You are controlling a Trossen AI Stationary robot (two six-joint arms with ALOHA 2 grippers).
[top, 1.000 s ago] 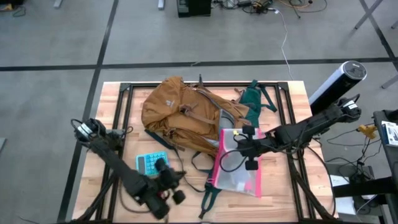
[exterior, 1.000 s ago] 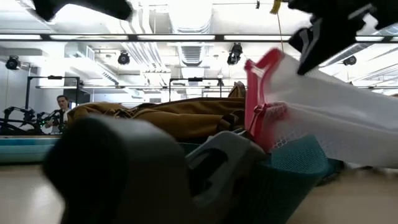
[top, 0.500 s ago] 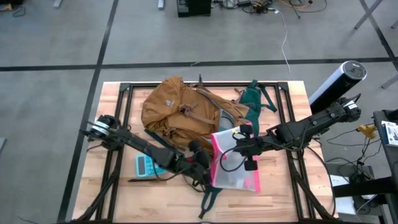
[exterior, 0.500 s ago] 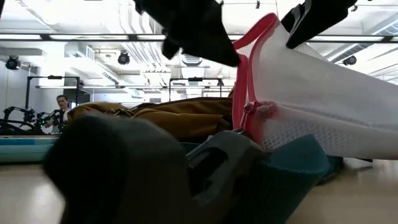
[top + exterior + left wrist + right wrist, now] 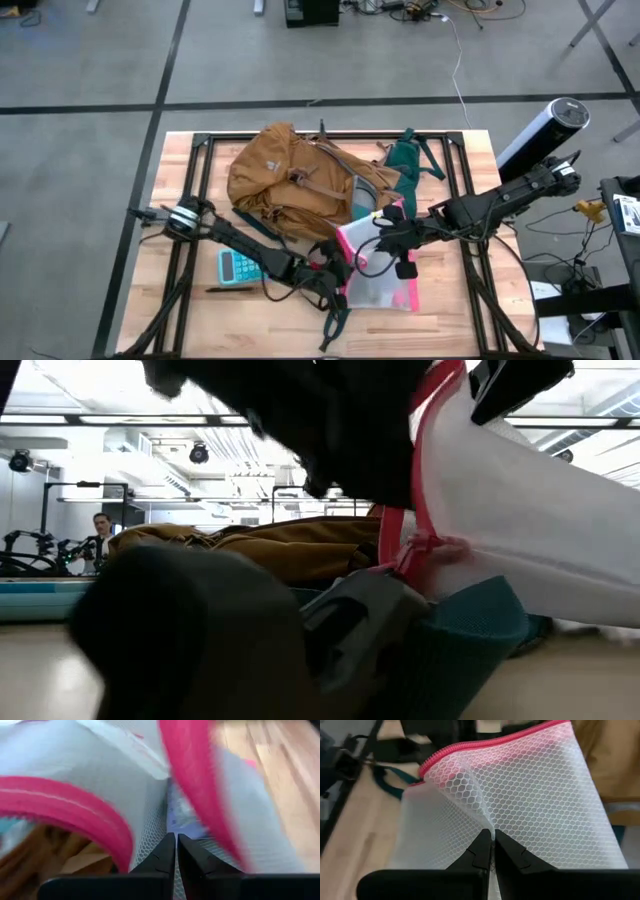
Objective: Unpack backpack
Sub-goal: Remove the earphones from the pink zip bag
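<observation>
Backpack (image 5: 290,185) lies mid-desk toward the far edge. Right gripper (image 5: 492,851) pinches the mesh pouch (image 5: 375,265), holding it up. Left gripper (image 5: 176,851), fingers pressed together, noses into the pouch mouth. Risks: mesh snags or tears, thin pinch slips, pouch drops.

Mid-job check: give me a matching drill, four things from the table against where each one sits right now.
Things:
1. backpack
2. pouch
3. calculator
4. right gripper

Places:
A. flat on the wood beside the left arm
B. clamped on the pouch's mesh
C. far half of the table, lying on its side
D. near side, next to the backpack, held up by its white mesh

Pairs: 1-C, 2-D, 3-A, 4-B
</observation>
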